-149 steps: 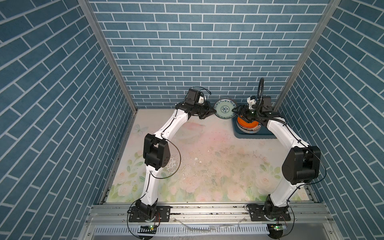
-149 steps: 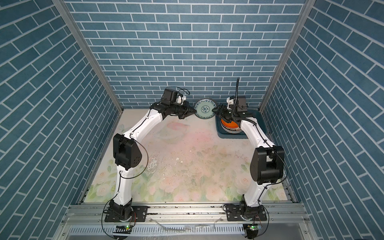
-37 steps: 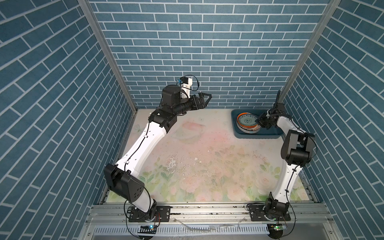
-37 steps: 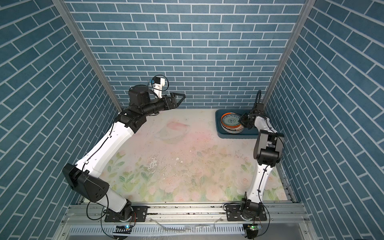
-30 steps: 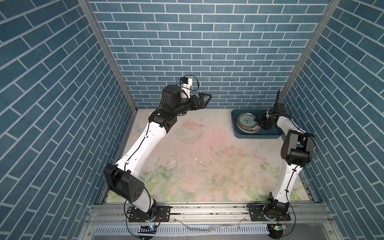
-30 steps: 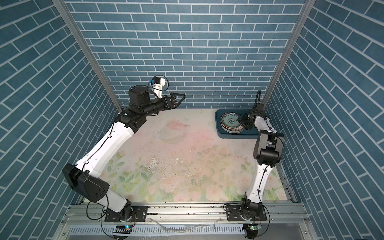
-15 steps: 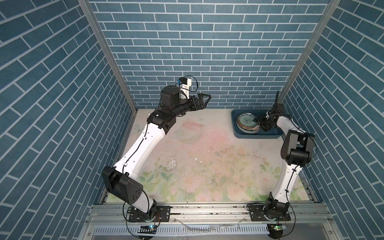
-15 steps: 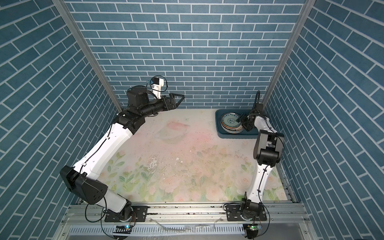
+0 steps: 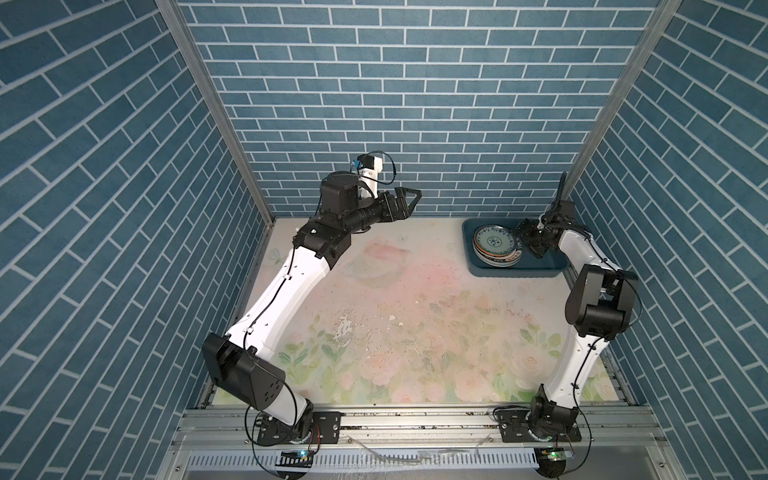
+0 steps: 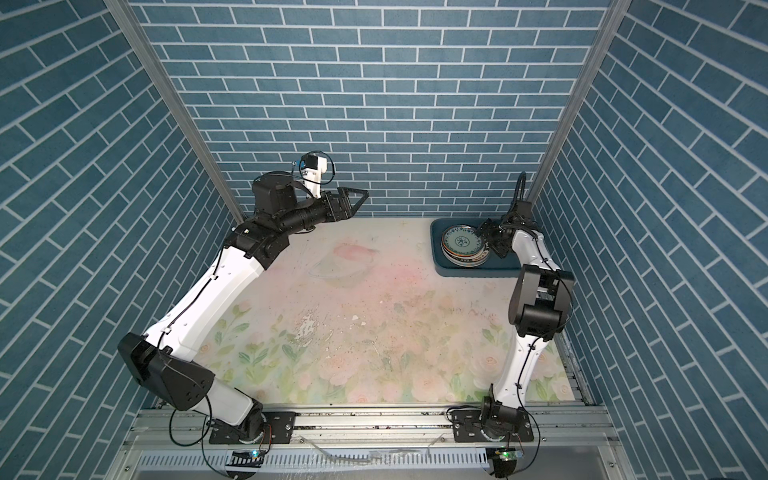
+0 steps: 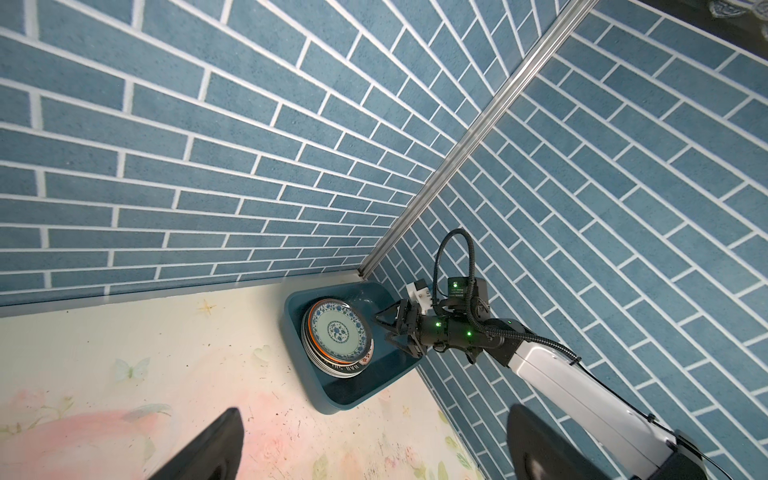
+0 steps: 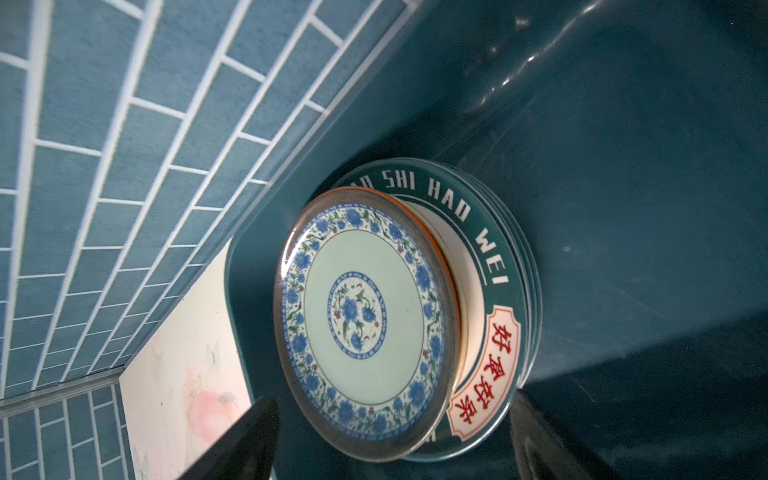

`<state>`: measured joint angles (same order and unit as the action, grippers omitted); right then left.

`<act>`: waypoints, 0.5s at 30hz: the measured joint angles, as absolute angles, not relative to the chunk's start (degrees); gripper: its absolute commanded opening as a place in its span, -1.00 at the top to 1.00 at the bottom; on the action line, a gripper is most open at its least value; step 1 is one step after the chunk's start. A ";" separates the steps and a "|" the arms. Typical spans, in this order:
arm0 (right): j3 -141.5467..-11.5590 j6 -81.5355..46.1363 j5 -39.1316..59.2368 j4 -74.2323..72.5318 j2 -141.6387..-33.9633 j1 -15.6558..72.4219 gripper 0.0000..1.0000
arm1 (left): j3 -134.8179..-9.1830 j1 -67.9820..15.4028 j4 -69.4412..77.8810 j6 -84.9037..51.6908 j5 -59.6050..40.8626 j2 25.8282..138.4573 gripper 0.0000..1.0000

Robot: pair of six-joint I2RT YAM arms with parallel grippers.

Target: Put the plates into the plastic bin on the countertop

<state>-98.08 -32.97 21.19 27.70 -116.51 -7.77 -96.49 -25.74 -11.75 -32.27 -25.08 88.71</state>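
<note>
The right gripper [image 9: 526, 240] is over the bin [image 9: 540, 269], just at 3 o'clock of the plates [image 9: 495, 246]. Its jaws stand apart and nothing is between them. In the left wrist view its fingertips [image 11: 379, 319] are very near to the rim of the stack, but I cannot tell if they touch it. In the right wrist view both fingers [image 12: 249, 440] show at the edge of the picture, well apart, with the stack in front of them.

The left gripper [image 9: 409, 202] is raised above the countertop [image 9: 415, 311], well in front of the back wall [image 9: 415, 104], at about 11 o'clock from the middle of the countertop in both top views. It points toward 3 o'clock. Its jaws are spread wide and hold nothing.

The bin stands on the countertop in the far right corner, at about 2 o'clock from the middle, close to both walls. The plates lie inside it as one stack, in the 9 o'clock half of the bin; the 3 o'clock half shows a bare floor under the right gripper.

The top plate [image 12: 357, 309] is pale teal with blue flowers on the rim and in the centre. Directly under it an orange edge [image 12: 446, 266] of another plate shows. Lower there is a wider lettered plate [image 12: 496, 266] with a dark green rim, where "SHI HAO WEI" and red characters can be read. The top plate does not sit in the centre of this wider plate; it is shifted to one side. More rims show under the lettered plate, but I cannot count them.
</note>
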 measured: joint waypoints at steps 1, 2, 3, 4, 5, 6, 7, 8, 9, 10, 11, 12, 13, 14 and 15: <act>-97.56 -32.97 20.99 27.55 -115.55 -7.77 -0.75 | -96.47 -25.74 -11.77 -32.23 -25.08 88.64 -0.99; -96.86 -32.97 20.75 27.40 -114.54 -7.77 -0.75 | -96.44 -25.74 -11.79 -32.10 -25.08 88.60 -0.99; -96.16 -32.97 20.60 27.35 -113.56 -7.77 -0.75 | -96.44 -25.74 -11.81 -31.99 -25.08 88.55 -0.99; -95.29 -32.97 20.38 27.18 -112.42 -7.77 -0.75 | -96.44 -25.71 -11.97 -31.83 -25.04 88.49 -0.99; -94.37 -32.95 20.12 26.96 -111.26 -7.77 -0.75 | -96.42 -25.63 -12.23 -31.62 -25.02 88.42 -0.99; -93.60 -32.97 19.90 26.83 -110.32 -7.77 -0.75 | -96.38 -25.50 -12.40 -31.42 -24.88 88.33 -0.99; -92.55 -32.95 19.64 26.55 -109.10 -7.77 -0.75 | -96.25 -25.34 -12.67 -31.24 -24.71 88.18 -0.99; -91.35 -32.95 19.35 26.20 -107.72 -7.77 -0.75 | -95.96 -25.10 -12.91 -31.09 -24.51 87.94 -0.99; -90.15 -32.95 19.00 25.96 -106.43 -7.77 -0.75 | -95.50 -24.82 -13.02 -30.98 -24.27 87.61 -0.99; -88.77 -32.95 18.61 25.74 -104.92 -7.77 -0.75 | -94.87 -24.45 -13.06 -30.89 -23.94 87.18 -0.99; -87.33 -32.95 18.15 25.39 -103.35 -7.77 -0.75 | -94.17 -24.03 -13.08 -30.79 -23.51 86.74 -0.99; -86.06 -32.95 17.67 25.06 -101.95 -7.77 -0.75 | -93.45 -23.59 -13.08 -30.74 -23.07 86.32 -0.99; -84.51 -32.93 17.08 24.80 -100.20 -7.77 -0.76 | -92.55 -22.94 -13.08 -30.65 -22.74 85.82 -0.99; -83.02 -32.93 16.43 24.56 -98.43 -7.77 -0.76 | -91.70 -22.15 -13.15 -30.57 -22.44 85.36 -0.99; -81.76 -32.93 15.75 24.23 -96.97 -7.77 -0.76 | -91.07 -21.47 -13.21 -30.41 -22.17 85.08 -0.99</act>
<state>-81.76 -32.93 15.75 24.23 -96.97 -7.77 -91.07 -21.47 -13.21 -30.41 -22.17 85.08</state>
